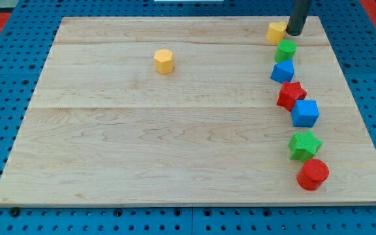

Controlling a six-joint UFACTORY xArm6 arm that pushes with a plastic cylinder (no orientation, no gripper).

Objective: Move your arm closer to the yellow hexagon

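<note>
Currently my tip (294,32) sits at the board's 1 o'clock corner, just beside the small yellow block (277,31), at its 3 o'clock side; touching or not, can't tell. Target yellow hexagon (164,61) is well apart, toward 11 o'clock of board centre, alone on open wood

Risks: a straight line from tip to hexagon runs right through that small yellow block, so I'd shove it along and maybe into the target. Green block (285,49) sits just at 6 o'clock of the tip, so dipping that way clips it and the blue block (282,71) behind it. Overshoot at the end knocks the hexagon instead of just nearing it

Hand state: no jaws here, just a plain rod, nothing to spread or pinch; it holds nothing
</note>
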